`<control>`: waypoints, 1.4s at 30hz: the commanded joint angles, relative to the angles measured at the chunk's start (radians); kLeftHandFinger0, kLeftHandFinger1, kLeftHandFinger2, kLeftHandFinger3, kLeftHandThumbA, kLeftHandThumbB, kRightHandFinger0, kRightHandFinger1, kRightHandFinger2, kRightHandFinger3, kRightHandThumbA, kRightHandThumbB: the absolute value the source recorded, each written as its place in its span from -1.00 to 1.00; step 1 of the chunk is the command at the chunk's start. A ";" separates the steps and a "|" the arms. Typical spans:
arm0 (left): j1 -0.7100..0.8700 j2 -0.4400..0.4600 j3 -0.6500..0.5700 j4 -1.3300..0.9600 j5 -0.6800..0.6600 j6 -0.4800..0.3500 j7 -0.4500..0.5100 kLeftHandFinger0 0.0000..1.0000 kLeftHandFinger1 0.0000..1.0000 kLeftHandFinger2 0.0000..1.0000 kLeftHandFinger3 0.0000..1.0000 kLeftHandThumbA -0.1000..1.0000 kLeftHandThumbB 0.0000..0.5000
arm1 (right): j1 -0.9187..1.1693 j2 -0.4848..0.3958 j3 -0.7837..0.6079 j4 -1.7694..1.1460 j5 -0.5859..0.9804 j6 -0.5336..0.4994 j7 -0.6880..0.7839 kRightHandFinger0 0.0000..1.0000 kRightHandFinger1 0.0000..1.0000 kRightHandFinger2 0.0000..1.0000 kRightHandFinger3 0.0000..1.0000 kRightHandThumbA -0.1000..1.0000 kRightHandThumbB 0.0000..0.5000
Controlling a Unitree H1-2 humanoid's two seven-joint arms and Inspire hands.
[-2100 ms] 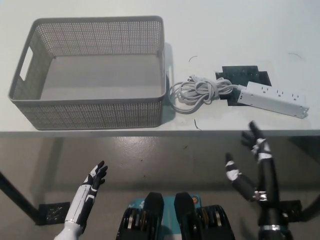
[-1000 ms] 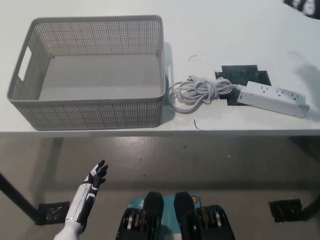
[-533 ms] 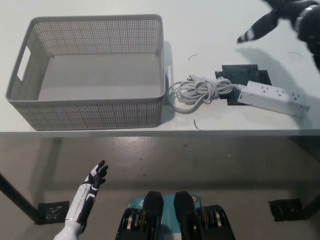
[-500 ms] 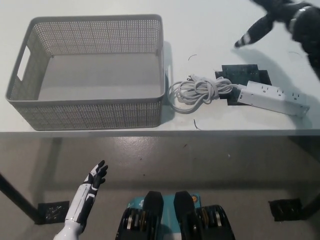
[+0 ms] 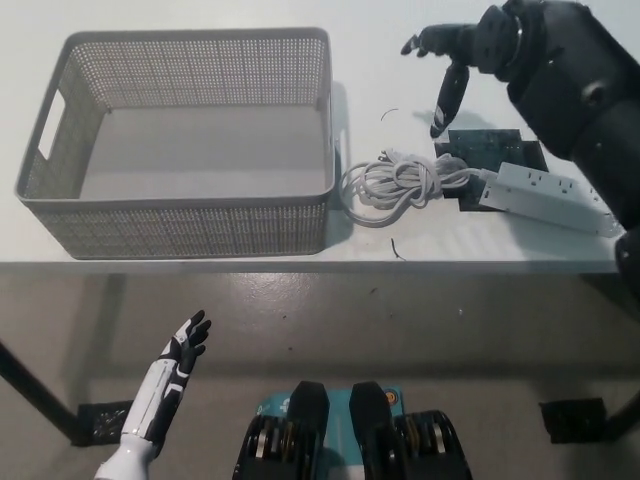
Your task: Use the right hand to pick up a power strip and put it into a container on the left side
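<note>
Now my right hand [image 5: 462, 52] has swung in from the far right edge to hang over the table with fingers [image 5: 443, 100] spread and empty, pointing left and partly down. Well below them, to the right and nearer the front edge, lies the power strip [image 5: 545, 196], untouched, its coiled cord [image 5: 392, 185] trailing toward the container [image 5: 180, 215] beyond. So the reach is not yet done and the grasp remains; my left hand [image 5: 180, 350] idles open under the table edge.

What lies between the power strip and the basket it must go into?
The coiled cord lies on the table between the power strip and the basket, whose near right wall must also be cleared.
</note>
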 commanded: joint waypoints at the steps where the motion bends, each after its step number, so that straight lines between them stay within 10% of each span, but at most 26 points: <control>1: -0.015 0.020 0.003 -0.032 0.009 -0.043 -0.011 1.00 1.00 1.00 1.00 0.97 -0.30 | -0.064 0.019 -0.010 0.067 -0.038 -0.055 -0.024 1.00 1.00 1.00 1.00 1.00 0.84; 34: -0.022 0.023 0.012 -0.026 -0.003 -0.058 -0.022 1.00 1.00 1.00 1.00 0.86 -0.40 | 0.110 0.071 -0.111 0.212 -0.063 -0.062 -0.250 1.00 1.00 1.00 1.00 1.00 0.60; 38: -0.027 0.025 0.010 -0.026 -0.003 -0.059 -0.027 1.00 1.00 1.00 1.00 0.85 -0.41 | 0.158 0.096 -0.165 0.215 -0.056 -0.084 -0.442 1.00 1.00 1.00 1.00 1.00 0.80; 42: -0.027 0.025 0.010 -0.034 -0.001 -0.049 -0.027 1.00 1.00 1.00 1.00 0.84 -0.37 | 0.204 0.106 -0.239 0.208 -0.015 -0.191 -0.705 1.00 1.00 1.00 1.00 0.73 0.37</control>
